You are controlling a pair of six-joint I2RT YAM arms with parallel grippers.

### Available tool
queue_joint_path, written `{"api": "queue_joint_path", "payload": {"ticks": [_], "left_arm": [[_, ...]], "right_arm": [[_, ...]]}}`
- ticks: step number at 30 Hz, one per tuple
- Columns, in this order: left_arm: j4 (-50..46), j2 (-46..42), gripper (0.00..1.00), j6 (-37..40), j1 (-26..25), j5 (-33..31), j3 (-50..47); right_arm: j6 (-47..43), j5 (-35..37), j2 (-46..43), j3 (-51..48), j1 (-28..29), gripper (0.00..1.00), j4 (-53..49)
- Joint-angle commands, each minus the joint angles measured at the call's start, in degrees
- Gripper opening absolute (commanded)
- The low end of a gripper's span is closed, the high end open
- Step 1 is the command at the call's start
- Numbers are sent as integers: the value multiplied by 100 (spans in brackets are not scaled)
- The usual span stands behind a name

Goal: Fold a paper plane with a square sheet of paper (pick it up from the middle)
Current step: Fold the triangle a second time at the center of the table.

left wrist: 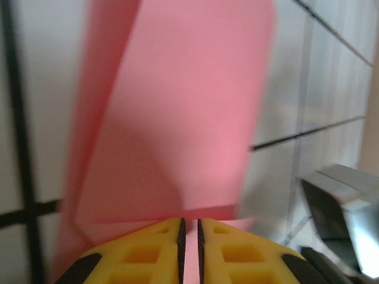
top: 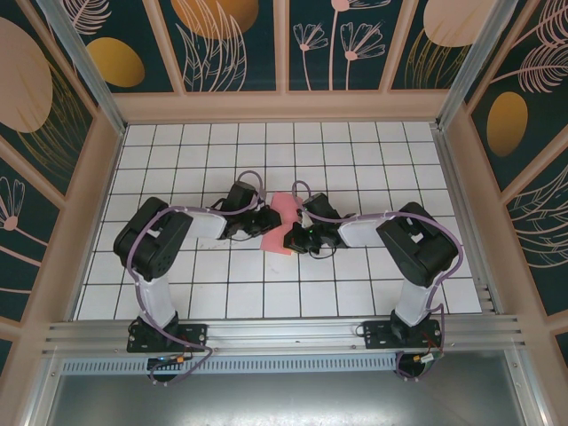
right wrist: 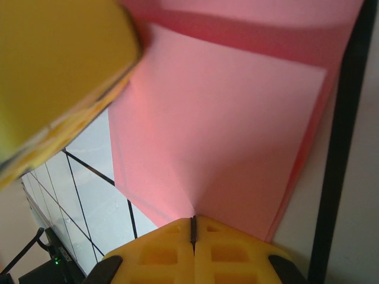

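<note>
There's one white grid-tiled desk (top: 373, 151) with two black-and-white robot arms on it, the left arm (top: 155, 253) and the right arm (top: 417, 248), both reaching inward. Between them, over the desk's middle, is one thin salmon-pink paper sheet (top: 282, 222), folded into overlapping layers. One of the two yellow-fingered tools grips it. The left tool (left wrist: 189, 222) is nearly closed, just over the paper. The right tool (right wrist: 192, 220) is fully closed on a crease.
</note>
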Motion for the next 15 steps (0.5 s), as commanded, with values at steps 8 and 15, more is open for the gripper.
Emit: {"api": "queue_joint_path", "payload": {"ticks": [8, 15], "left_arm": [[-418, 95, 17, 148, 16, -626, -85], [-285, 96, 17, 88, 19, -456, -126]], "right_arm": [[123, -96, -308, 339, 13, 0, -450], [178, 78, 169, 821, -5, 0, -530]]}}
